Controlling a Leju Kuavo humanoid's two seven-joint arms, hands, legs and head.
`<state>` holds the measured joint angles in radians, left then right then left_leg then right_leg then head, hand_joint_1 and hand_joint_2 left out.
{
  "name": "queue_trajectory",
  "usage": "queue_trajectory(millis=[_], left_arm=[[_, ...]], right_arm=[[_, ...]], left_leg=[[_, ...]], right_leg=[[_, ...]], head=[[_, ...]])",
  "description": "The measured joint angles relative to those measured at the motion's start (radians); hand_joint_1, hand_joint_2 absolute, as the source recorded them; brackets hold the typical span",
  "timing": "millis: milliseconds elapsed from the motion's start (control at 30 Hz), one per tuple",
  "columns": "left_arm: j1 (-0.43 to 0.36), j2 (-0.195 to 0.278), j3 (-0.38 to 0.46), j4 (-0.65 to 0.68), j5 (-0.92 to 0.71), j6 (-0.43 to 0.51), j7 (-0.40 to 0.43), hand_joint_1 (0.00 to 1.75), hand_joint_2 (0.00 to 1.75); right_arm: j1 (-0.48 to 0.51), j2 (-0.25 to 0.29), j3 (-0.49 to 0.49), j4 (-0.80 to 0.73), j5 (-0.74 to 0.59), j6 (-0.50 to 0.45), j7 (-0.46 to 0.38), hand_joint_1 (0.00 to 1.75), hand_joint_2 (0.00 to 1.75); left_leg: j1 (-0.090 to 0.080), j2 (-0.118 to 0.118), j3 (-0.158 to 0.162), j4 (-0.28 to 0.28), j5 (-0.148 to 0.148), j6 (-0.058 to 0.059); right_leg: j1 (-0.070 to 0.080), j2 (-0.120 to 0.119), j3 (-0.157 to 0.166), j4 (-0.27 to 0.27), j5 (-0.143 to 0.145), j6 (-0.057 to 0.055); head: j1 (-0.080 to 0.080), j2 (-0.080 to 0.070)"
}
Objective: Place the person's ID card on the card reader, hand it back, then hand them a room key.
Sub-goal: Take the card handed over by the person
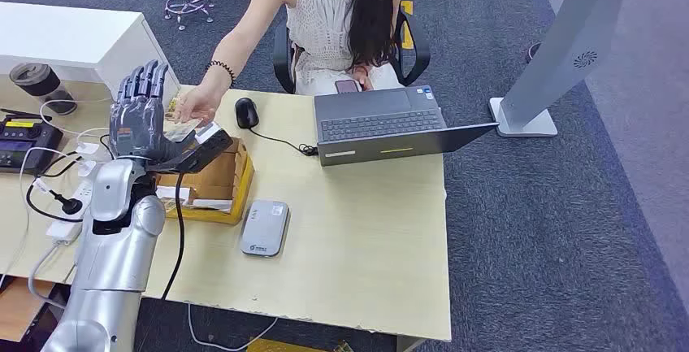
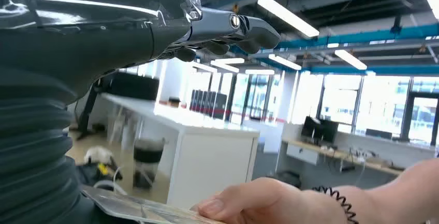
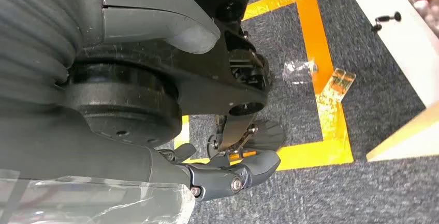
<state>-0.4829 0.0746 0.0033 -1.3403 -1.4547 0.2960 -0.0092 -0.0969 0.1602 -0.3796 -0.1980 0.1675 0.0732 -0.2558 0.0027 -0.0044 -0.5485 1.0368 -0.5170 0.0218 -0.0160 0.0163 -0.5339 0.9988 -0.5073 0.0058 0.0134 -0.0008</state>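
Observation:
My left hand (image 1: 140,116) is raised upright over the desk's left side, fingers (image 2: 233,27) spread and palm facing the person. A person's hand (image 1: 197,106) holds a pale ID card (image 1: 180,130) against my palm; their fingertips (image 2: 243,200) pinch the card (image 2: 140,211), and my fingers are not closed on it. A grey-white card reader (image 1: 264,228) lies flat on the desk in front of a brown box (image 1: 218,175). My right hand (image 3: 228,177) hangs over the floor, holding nothing, fingers loosely bent and apart from the thumb.
An open laptop (image 1: 382,124) and a black mouse (image 1: 246,112) sit at the desk's far side before the seated person. Cables, a power strip (image 1: 69,222) and a black device (image 1: 24,136) crowd the left. Orange floor tape (image 3: 321,79) lies below.

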Motion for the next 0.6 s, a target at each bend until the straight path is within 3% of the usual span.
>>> queue_trajectory(millis=[200, 600], left_arm=[[-0.024, 0.013, -0.05, 0.01, -0.101, 0.073, 0.05, 0.0, 1.75], [-0.032, 0.026, -0.072, 0.034, -0.109, 0.09, 0.061, 0.0, 1.75]], right_arm=[[-0.003, 0.004, 0.005, 0.0, 0.012, 0.008, 0.004, 0.0, 1.75], [-0.004, 0.006, 0.005, 0.0, 0.017, 0.013, 0.009, 0.0, 1.75]], left_leg=[[0.0, 0.0, 0.0, 0.0, 0.0, 0.0], [0.0, 0.0, 0.0, 0.0, 0.0, 0.0]], right_leg=[[0.0, 0.0, 0.0, 0.0, 0.0, 0.0], [0.0, 0.0, 0.0, 0.0, 0.0, 0.0]], head=[[0.0, 0.0], [0.0, 0.0]])
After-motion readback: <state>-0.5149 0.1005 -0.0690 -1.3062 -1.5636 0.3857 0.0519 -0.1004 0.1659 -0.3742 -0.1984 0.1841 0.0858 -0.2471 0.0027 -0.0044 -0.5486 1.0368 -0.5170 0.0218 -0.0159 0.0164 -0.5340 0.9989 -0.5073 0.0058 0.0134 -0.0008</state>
